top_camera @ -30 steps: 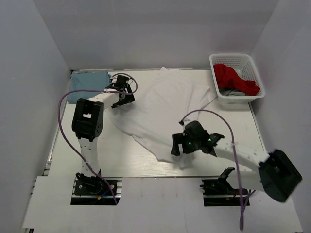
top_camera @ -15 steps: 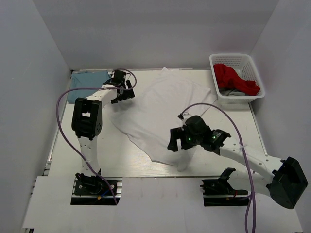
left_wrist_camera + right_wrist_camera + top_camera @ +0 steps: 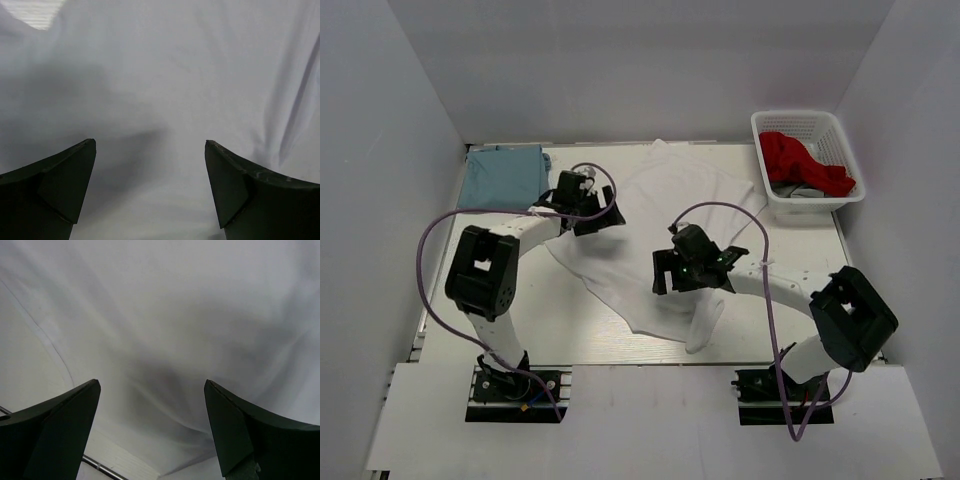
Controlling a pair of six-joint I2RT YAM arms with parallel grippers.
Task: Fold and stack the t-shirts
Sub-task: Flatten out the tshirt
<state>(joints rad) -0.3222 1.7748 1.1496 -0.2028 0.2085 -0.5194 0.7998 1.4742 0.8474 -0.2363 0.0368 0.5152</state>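
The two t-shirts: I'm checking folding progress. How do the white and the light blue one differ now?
The white t-shirt lies spread and rumpled across the middle of the table; the light blue t-shirt is a compact rectangle at the far left corner. The left gripper and right gripper, both open, hover over the white t-shirt; neither is over the light blue t-shirt. Both shirts rest on the table.

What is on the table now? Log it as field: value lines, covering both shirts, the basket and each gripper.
white t-shirt: spread unfolded and wrinkled across the middle of the table
blue t-shirt: flat rectangle at the far left corner
basket: far right corner, holds a red garment
left gripper: open, over white fabric, nothing between the fingers
right gripper: open, over white fabric, nothing between the fingers
stack: not yet made
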